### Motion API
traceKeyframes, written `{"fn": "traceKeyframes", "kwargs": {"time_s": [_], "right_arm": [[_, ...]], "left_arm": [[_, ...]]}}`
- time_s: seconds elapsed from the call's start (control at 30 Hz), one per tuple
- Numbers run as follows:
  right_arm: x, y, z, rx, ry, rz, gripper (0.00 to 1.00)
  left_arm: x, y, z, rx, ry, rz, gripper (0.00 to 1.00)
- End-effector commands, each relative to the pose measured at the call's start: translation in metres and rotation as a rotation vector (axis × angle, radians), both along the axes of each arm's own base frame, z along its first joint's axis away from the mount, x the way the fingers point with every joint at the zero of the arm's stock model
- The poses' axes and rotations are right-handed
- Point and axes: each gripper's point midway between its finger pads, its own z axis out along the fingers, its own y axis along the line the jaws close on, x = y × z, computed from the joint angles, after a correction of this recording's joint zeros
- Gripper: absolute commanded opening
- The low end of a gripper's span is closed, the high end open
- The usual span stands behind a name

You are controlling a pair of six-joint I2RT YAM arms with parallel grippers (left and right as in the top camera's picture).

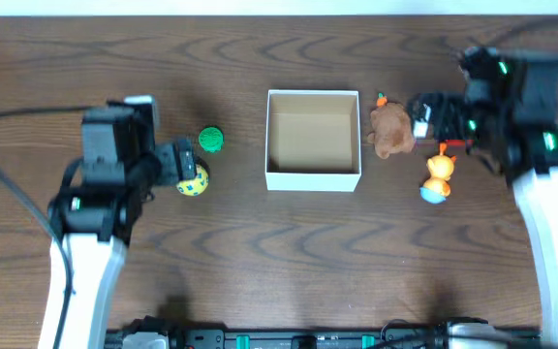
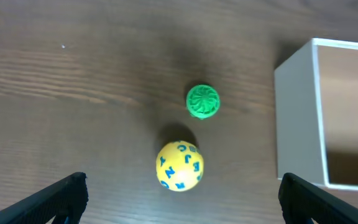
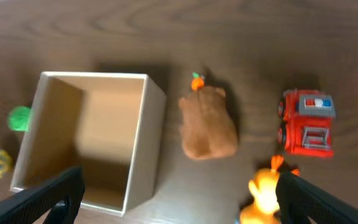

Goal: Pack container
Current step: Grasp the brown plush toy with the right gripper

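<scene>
The container (image 1: 313,180), a square white box with a tan inside, stands empty at the table's middle. It also shows in the left wrist view (image 2: 297,112) and the right wrist view (image 3: 146,149). Left of it lie a green ball (image 1: 210,141) (image 2: 202,101) and a yellow ball with blue letters (image 1: 194,181) (image 2: 179,165). Right of it lie a brown plush (image 1: 391,130) (image 3: 209,124), an orange toy (image 1: 438,174) (image 3: 265,193) and a red fire truck (image 3: 307,122). My left gripper (image 2: 182,199) is open above the yellow ball. My right gripper (image 3: 179,193) is open above the fire truck.
The dark wood table (image 1: 289,271) carries everything. Both arms stand at the table's sides, the left arm (image 1: 95,194) and the right arm (image 1: 541,145). The fire truck is mostly hidden under the right gripper in the overhead view.
</scene>
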Motion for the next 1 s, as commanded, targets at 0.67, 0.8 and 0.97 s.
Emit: {"fn": "traceKeyframes", "kwargs": {"time_s": [0.67,0.8,0.97], "right_arm": [[0.070,0.016,-0.216,-0.089,0.395,0.058,0.90],[0.070,0.016,-0.225,-0.093,0.405,0.057,0.68],[0.077,0.017,-0.195,-0.089,0.337,0.057,0.47]], "left_arm": [[0.014,0.038,-0.025,0.005,0.095,0.097,0.98],[0.014,0.038,-0.025,0.005,0.095,0.097,0.98],[0.014,0.038,-0.025,0.005,0.095,0.097,0.98]]}}
